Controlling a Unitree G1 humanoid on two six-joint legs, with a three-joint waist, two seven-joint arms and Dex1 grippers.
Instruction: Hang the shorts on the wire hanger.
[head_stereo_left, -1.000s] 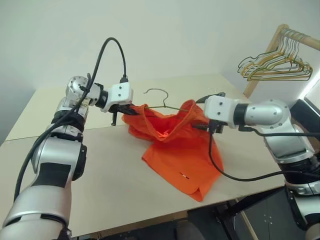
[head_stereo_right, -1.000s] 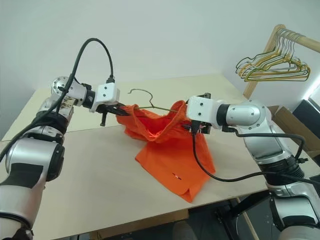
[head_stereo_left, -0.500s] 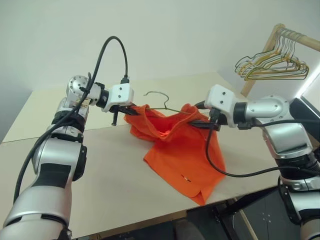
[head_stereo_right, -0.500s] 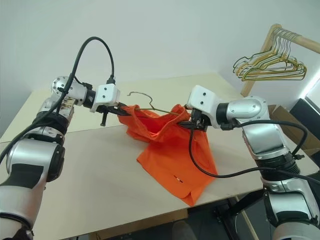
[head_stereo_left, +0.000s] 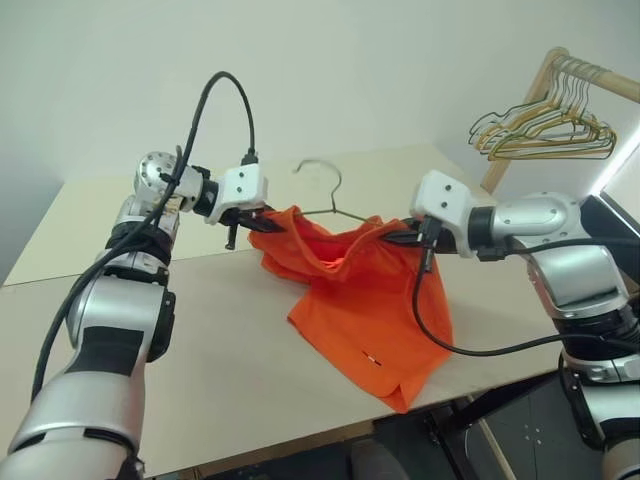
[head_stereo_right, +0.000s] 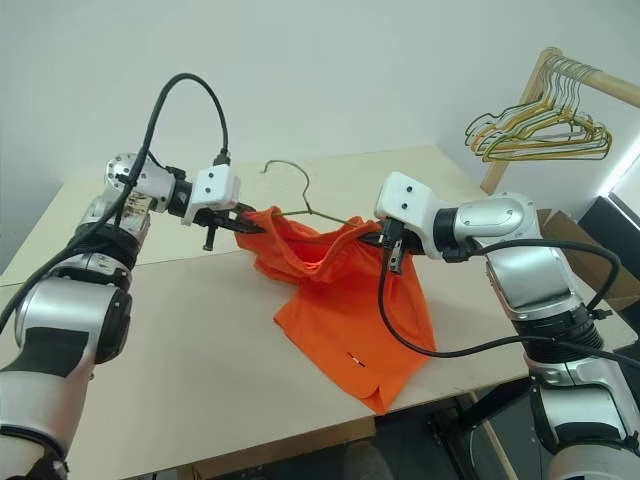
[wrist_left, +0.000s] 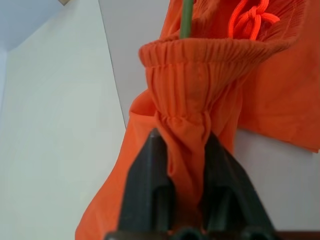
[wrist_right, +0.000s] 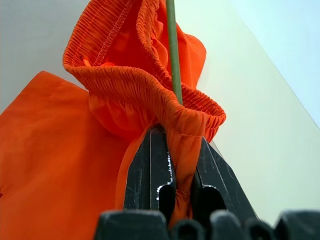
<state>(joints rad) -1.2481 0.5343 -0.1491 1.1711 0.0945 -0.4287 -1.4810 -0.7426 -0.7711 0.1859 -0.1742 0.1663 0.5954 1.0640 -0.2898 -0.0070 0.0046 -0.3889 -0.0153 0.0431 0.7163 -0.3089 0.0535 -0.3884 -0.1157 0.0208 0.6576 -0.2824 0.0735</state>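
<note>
The orange shorts (head_stereo_left: 360, 300) hang between my two grippers, waistband stretched out, legs draped on the table (head_stereo_left: 200, 340). The thin green wire hanger (wrist_right: 172, 50) sits inside the waistband, its hook (head_stereo_left: 337, 178) rising above the fabric behind it. At the waistband's left end my left gripper (head_stereo_left: 262, 222) is shut on a bunched fold of fabric, which fills the gap between its fingers (wrist_left: 147, 175). Opposite it, my right gripper (head_stereo_left: 398, 238) is shut on the right end, just below the elastic where the wire passes (wrist_right: 179, 100).
A wooden rack (head_stereo_left: 560, 70) at the far right carries a bunch of pale wire hangers (head_stereo_left: 545, 135). The table's front edge runs close under the shorts' hem (head_stereo_left: 400, 395). A seam (head_stereo_left: 200, 255) divides the two tabletops.
My right gripper, open beside the waistband a second ago, has rolled and shut on its right end. The hanger's hook has tipped up higher. The left arm stayed in place.
</note>
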